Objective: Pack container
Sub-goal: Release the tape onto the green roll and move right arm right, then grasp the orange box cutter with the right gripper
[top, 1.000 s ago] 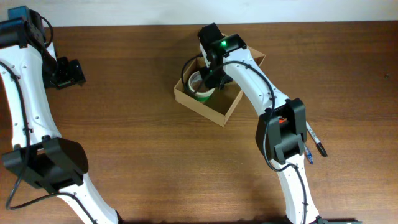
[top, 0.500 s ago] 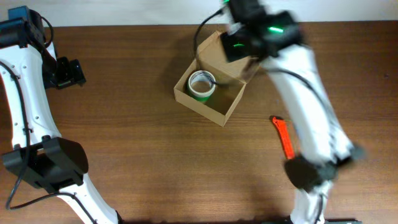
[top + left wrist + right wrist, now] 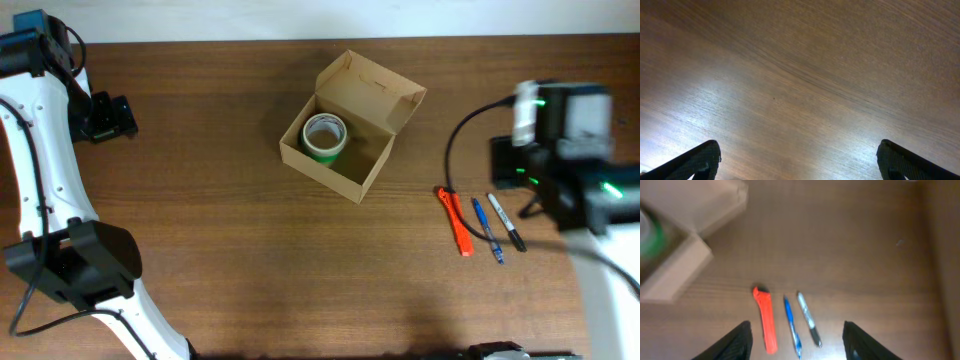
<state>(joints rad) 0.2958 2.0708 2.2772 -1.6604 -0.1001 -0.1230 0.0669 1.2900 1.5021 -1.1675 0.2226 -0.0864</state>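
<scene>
Overhead view of a brown wooden tabletop with two white robot arms. One container, a plain tan cardboard box, sits near the far middle with its hinged flap lid standing open. Inside lies one roll of green tape, flat, against the box's left end. To the right, well apart from the box, three things lie side by side: one orange utility knife, one blue pen and one grey-and-black pen. Any print on them is too small to read. The left end effector hangs at the far left with jaws spread wide, empty. The right end effector, blurred, hangs above the pens, jaws apart, gripping nothing.
</scene>
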